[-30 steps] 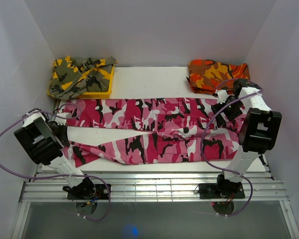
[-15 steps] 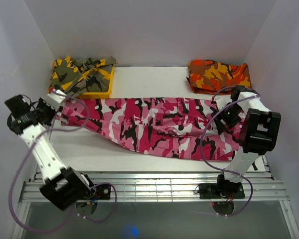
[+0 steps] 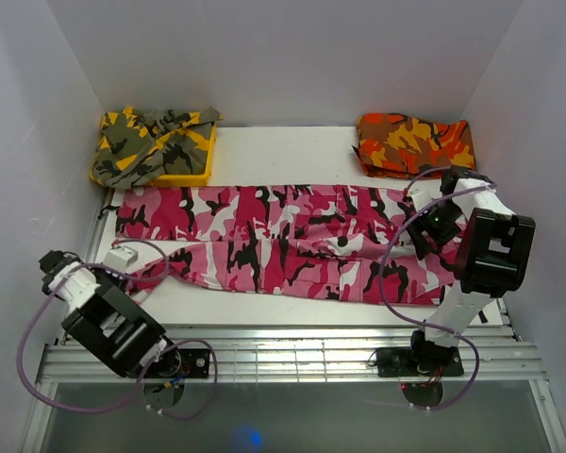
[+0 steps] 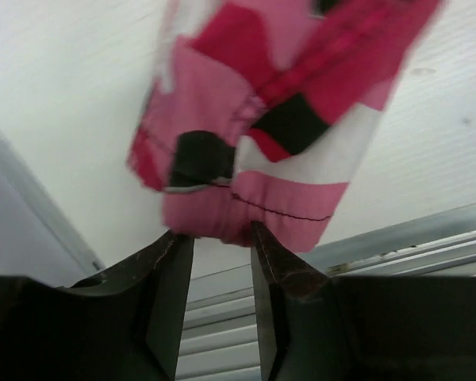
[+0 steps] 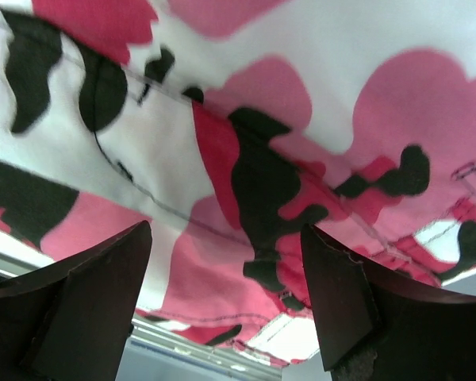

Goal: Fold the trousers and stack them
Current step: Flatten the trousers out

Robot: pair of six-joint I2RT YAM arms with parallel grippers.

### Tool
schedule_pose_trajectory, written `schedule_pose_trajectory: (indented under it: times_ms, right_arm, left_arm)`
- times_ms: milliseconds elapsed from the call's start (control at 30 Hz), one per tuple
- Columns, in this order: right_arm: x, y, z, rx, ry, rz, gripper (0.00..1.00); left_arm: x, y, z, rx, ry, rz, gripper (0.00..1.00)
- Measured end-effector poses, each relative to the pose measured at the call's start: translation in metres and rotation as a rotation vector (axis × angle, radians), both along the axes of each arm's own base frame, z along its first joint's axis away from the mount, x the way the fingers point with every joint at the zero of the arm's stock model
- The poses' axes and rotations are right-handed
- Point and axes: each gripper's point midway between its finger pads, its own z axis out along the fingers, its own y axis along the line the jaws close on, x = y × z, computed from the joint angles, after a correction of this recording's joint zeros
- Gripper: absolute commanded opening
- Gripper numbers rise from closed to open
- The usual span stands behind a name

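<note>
The left wrist view shows the trousers (image 4: 262, 151) blurred and cut off at the top edge. The right arm hides their waist corner in the top view.

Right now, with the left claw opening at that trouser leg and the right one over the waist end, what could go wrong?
1. The left claw is opening at the hem edge of the trousers, so the cloth could slip out if pulled.
2. The right claw is open above the waist end, so that end is unheld and may drag, skewing the fold.
3. The purple cable lies across the trousers near the right arm and could snag the cloth.
</note>
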Motion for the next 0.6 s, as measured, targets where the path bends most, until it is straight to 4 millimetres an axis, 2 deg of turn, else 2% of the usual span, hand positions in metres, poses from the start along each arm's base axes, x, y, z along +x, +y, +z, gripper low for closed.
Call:
schedule_pose_trajectory:
  times_ms: [33, 100, 233, 300, 367, 433, 600]
  right_arm:
    - [-0.003, -0.001, 0.0, 0.0, 0.001, 0.004, 0.78]
    - [-0.008, -0.007, 0.002, -0.005, -0.002, 0.01, 0.75]
    - [-0.015, -0.028, 0.019, -0.011, -0.045, 0.005, 0.59]
    - [-0.021, -0.037, 0.028, -0.014, -0.065, 0.001, 0.57]
    - [-0.028, -0.041, 0.033, -0.015, -0.067, 0.003, 0.56]
    - [-0.037, -0.038, 0.032, -0.006, -0.047, 0.018, 0.54]
    - [-0.074, -0.024, 0.008, 0.038, 0.064, 0.043, 0.56]
  left_arm:
    - [-0.005, 0.007, -0.002, -0.032, 0.025, 0.052, 0.48]
    - [-0.003, 0.029, 0.009, -0.058, 0.023, 0.132, 0.49]
    - [0.025, 0.087, 0.066, -0.02, -0.097, 0.207, 0.49]
    - [0.034, 0.097, 0.087, -0.025, -0.143, 0.199, 0.5]
    - [0.04, 0.092, 0.094, -0.046, -0.161, 0.18, 0.5]
    - [0.042, 0.078, 0.09, -0.089, -0.146, 0.157, 0.5]
    - [0.034, 0.031, 0.052, -0.191, -0.072, 0.127, 0.53]
